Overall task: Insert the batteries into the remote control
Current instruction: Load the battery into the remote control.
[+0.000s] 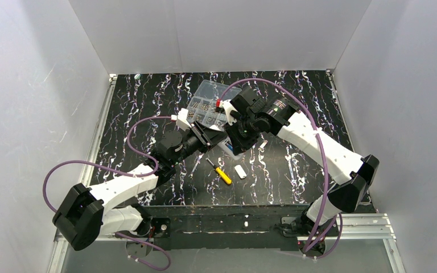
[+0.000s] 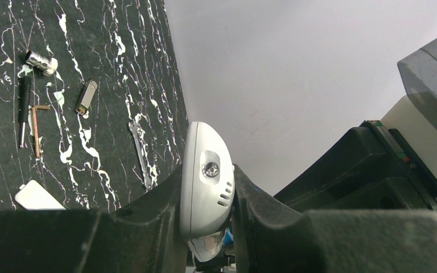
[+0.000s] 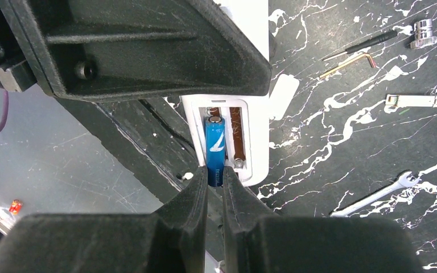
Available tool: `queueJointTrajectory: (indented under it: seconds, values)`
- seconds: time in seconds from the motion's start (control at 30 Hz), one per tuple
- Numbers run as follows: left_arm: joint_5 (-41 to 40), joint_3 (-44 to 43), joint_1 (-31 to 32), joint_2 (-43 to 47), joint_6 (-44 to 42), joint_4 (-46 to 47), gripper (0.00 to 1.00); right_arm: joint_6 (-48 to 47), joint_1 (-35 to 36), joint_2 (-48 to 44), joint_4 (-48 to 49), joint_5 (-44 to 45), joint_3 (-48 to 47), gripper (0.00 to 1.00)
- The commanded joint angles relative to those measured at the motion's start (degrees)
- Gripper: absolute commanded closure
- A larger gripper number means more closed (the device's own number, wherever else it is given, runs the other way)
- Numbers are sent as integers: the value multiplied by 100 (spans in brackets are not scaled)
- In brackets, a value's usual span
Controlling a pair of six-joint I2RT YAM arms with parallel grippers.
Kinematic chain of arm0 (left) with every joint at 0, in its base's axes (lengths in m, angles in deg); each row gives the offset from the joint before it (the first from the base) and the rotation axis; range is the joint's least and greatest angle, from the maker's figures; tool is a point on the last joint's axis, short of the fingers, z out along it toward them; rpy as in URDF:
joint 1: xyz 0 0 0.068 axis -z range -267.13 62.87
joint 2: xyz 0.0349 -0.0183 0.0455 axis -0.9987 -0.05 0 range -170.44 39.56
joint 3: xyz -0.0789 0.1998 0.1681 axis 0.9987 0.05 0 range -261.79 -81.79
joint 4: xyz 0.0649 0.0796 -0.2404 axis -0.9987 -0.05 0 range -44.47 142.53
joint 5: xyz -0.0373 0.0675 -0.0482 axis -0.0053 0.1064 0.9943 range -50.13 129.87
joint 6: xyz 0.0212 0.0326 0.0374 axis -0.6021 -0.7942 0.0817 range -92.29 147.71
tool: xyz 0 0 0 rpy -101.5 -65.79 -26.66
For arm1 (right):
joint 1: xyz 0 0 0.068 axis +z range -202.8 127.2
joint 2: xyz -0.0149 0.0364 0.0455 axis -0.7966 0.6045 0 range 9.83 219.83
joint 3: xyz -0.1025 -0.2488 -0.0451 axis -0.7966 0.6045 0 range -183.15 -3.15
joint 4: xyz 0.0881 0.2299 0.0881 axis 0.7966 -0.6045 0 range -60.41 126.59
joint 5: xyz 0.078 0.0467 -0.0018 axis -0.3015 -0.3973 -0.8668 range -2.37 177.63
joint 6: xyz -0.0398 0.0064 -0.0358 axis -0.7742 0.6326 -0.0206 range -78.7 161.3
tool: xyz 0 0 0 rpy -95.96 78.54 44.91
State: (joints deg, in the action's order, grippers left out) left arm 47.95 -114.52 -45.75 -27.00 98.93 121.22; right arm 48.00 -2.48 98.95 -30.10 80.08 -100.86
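The left gripper (image 2: 207, 200) is clenched on the remote control (image 2: 202, 153), whose rounded white end stands up between its fingers, near the middle of the table (image 1: 296, 170). The right gripper (image 3: 215, 183) pinches the near end of a blue battery (image 3: 214, 145). The battery lies along one slot of the remote's open bay. The neighbouring slot (image 3: 238, 136) shows its spring.

The right gripper (image 3: 215, 181) has matt black plastic fingers (image 3: 196, 199). Between their tips the battery (image 3: 215, 148) wears a glossy blue wrap. Just beyond them the remote control (image 3: 260, 142) is smooth white plastic, its spring (image 3: 237, 133) coppery metal. Beneath them the table (image 3: 330, 148) is black, veined white, faintly shiny.
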Motion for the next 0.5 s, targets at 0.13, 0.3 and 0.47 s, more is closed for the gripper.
queueJointTrajectory:
  seconds: [0.13,0.3,0.47]
  values:
    - [81,-191,31,107,208,813,100,-125,21,75,146,161,-213,78]
    - [79,-189,28,122,193,796,100,-125,21,70,151,145,-231,75]
    - [63,-178,30,113,173,802,100,-125,21,16,114,131,-207,72]
